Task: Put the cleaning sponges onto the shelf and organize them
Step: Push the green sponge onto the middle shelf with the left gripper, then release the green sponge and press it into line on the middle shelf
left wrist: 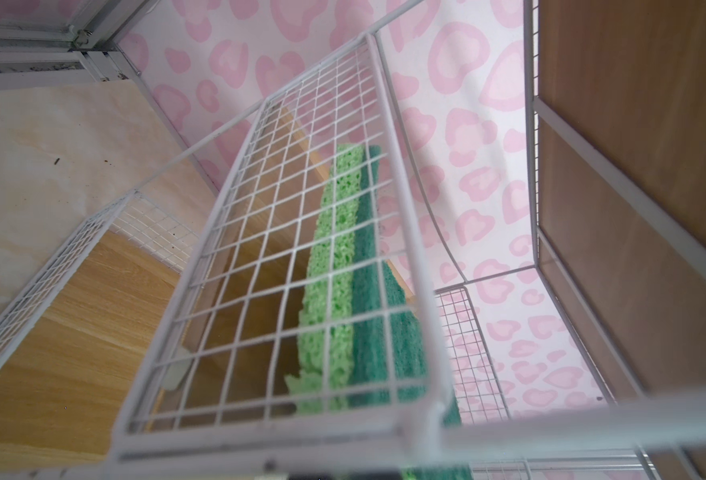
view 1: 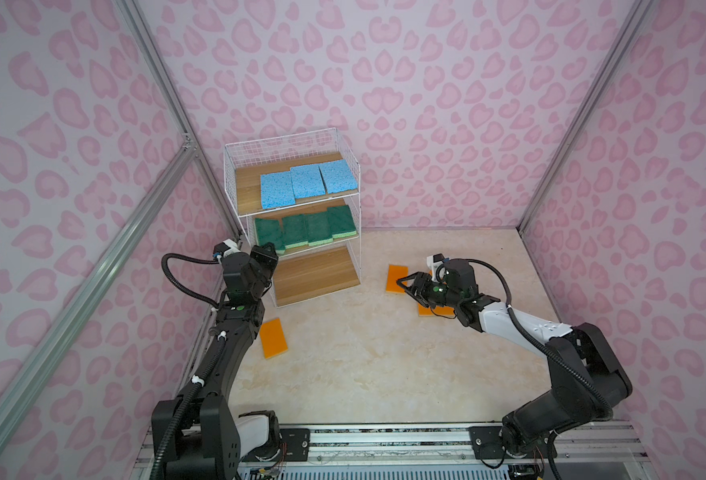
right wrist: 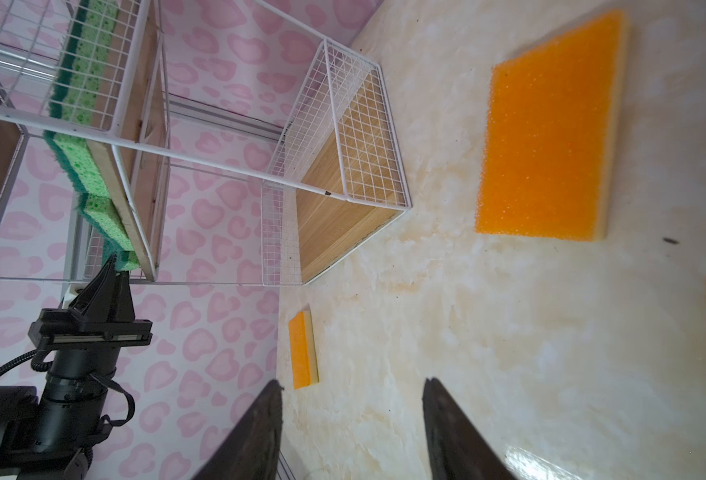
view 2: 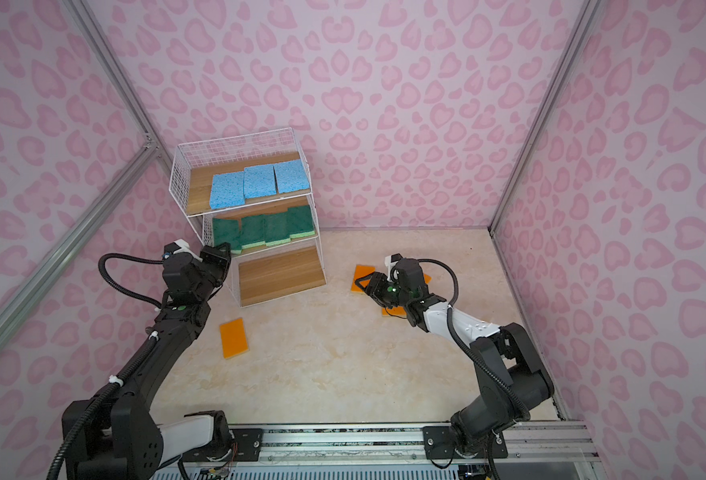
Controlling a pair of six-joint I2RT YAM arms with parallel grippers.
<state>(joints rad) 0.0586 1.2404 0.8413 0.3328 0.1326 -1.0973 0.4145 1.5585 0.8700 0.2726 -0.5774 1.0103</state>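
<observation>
The shelf [view 1: 246,187] stands at the back left of the counter [view 1: 364,374]. It is a white wire-grid frame with three light wooden boards.

Three blue sponges [view 1: 307,180], pale and speckled, lie flat side by side on the top board, towards its right end. Four green sponges [view 1: 318,228] sit in a row on the middle board, dark face up, with pale green foam showing along their front edges.

The orange sponges [view 1: 273,337] lie flat on the counter, orange face up over a yellow base:
- The one just marked is in front of the shelf, beside the left arm [view 1: 235,332].
- A second sponge [view 1: 397,276] is right of the shelf, just beside the right pincer [view 1: 405,286].
- A third sponge [view 1: 425,310] is partly under the right arm [view 1: 509,320].
- In a top view, a sliver of a fourth sponge [view 2: 426,277] shows behind that arm's wrist.

The left pincer [view 1: 270,251] is at the left end of the middle board, its fingers pressed together into a point. In the right wrist view the tip meets the end of the leftmost green sponge [right wrist: 129,259]. The left wrist view shows that sponge [left wrist: 334,291] through the shelf's side grid.

The right pincer is spread with nothing between its fingers [right wrist: 451,432], low over the counter and pointing towards the shelf
</observation>
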